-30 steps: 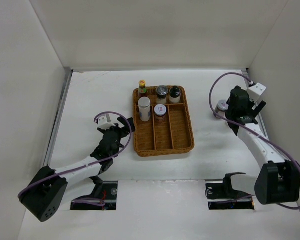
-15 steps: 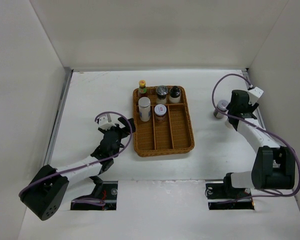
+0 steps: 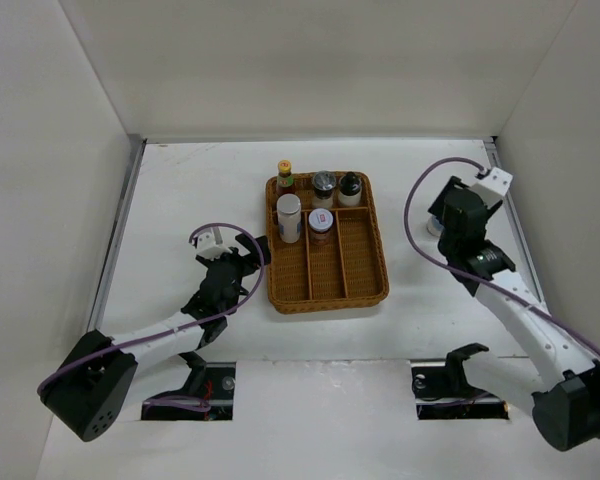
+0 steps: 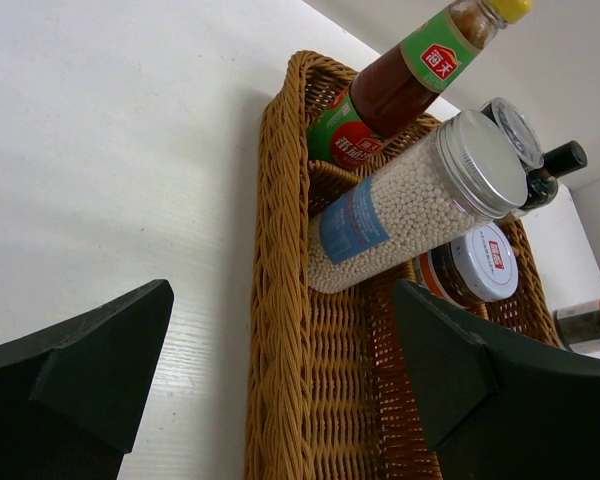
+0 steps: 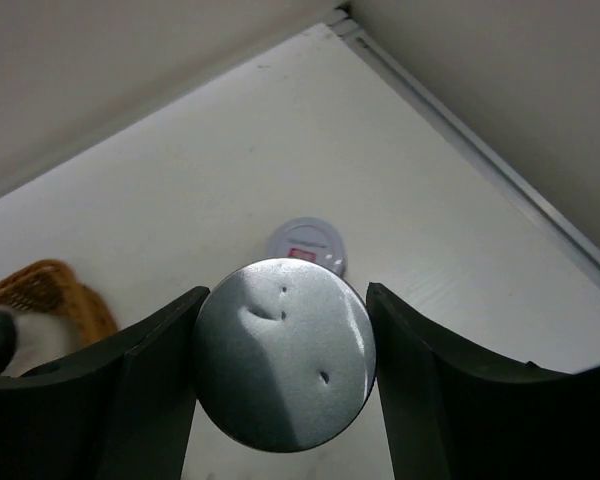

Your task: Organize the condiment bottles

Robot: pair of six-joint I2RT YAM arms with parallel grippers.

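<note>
My right gripper [image 5: 285,298] is shut on a silver-lidded spice jar [image 5: 280,380]; both fingers press its lid. A white-lidded jar [image 5: 307,245] stands on the table just beyond it. From above, the right gripper [image 3: 452,214] partly covers both jars at the table's right side. My left gripper [image 3: 246,256] stands open and empty beside the wicker tray's [image 3: 355,290] left rim. The tray's far end holds a red sauce bottle with a yellow cap [image 3: 285,176], a silver-lidded jar [image 3: 324,185], a black-capped bottle [image 3: 350,186], a tall white jar [image 3: 289,217] and a small white-lidded jar [image 3: 321,222].
The near half of the tray's three long compartments holds nothing. White walls close in the table on the left, back and right, and the right gripper works close to the right wall [image 3: 555,150]. Purple cables loop over both arms.
The right gripper has swung left over the silver-lidded jar and closed on its lid. The left arm has not moved.
</note>
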